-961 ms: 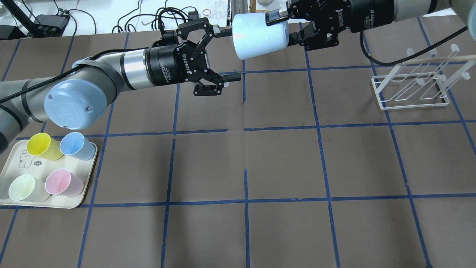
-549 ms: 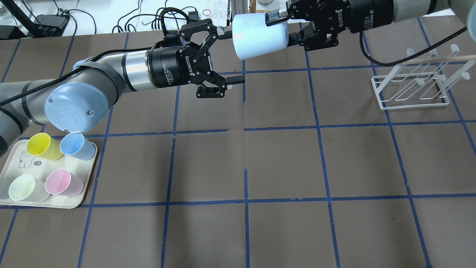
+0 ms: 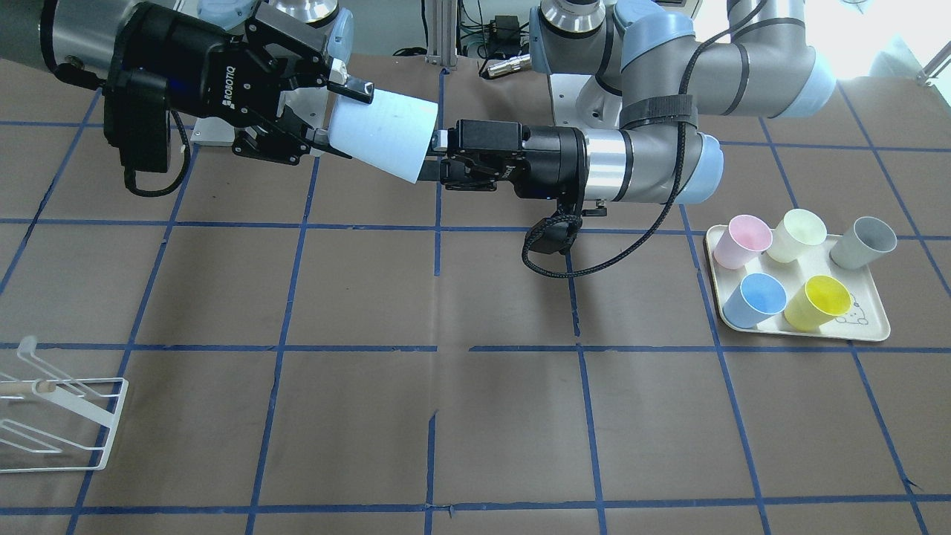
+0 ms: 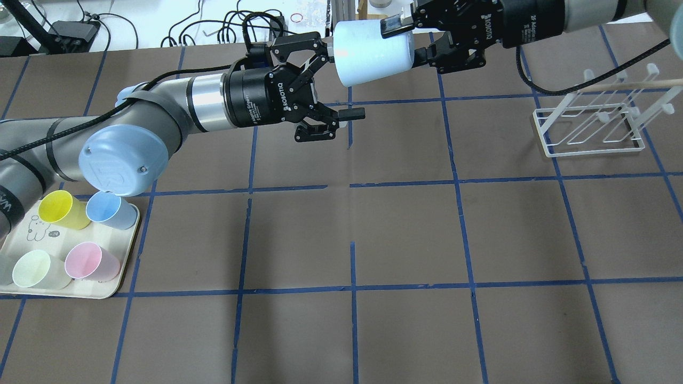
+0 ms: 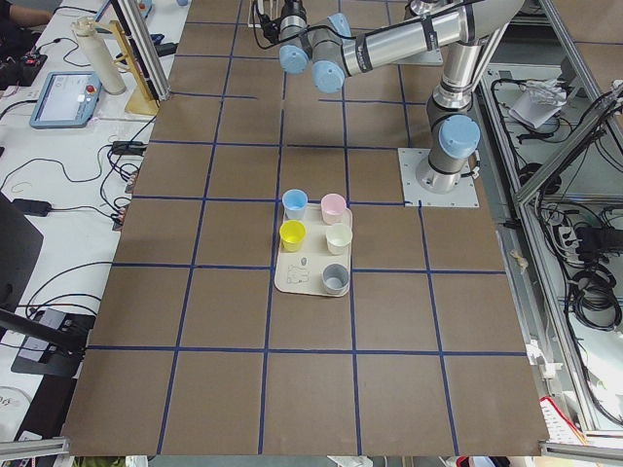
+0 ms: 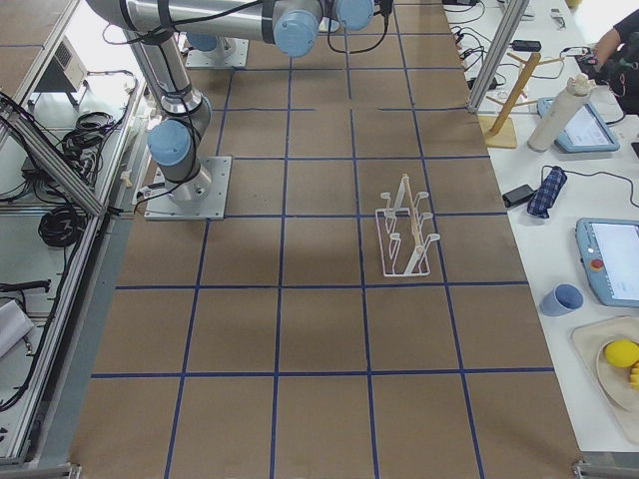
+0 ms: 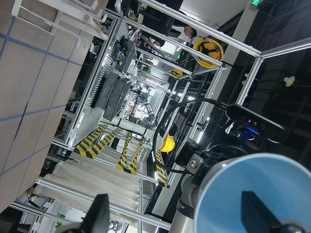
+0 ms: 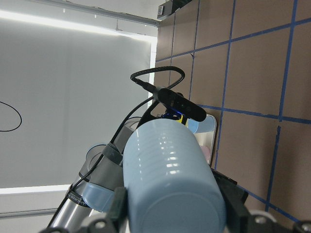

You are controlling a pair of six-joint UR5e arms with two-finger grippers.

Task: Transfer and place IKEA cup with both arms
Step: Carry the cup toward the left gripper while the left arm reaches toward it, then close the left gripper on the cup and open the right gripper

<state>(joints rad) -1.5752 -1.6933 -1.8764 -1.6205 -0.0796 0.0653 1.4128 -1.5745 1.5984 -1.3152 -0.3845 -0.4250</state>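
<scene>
Overhead exterior — IKEA cup (image 4: pixel 369 56) between right jaws

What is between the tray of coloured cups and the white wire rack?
Nothing: in the overhead view that stretch of table between the tray and the white wire rack is bare brown surface crossed by blue tape lines.

IKEA cup (image 8: pixel 170 170) is reading as smooth plastic, finely ribbed, catching a soft sheen. Left arm (image 4: pixel 205 104) is showing brushed silver metal, and its joint cap (image 4: pixel 120 162) is looking like satin blue plastic. Table cover (image 4: pixel 405 234) is looking like matt brown paper with blue tape lines (image 4: pixel 405 183). Rack (image 4: pixel 593 152) is showing white coated wire and a bare wooden dowel (image 4: pixel 640 84).
</scene>
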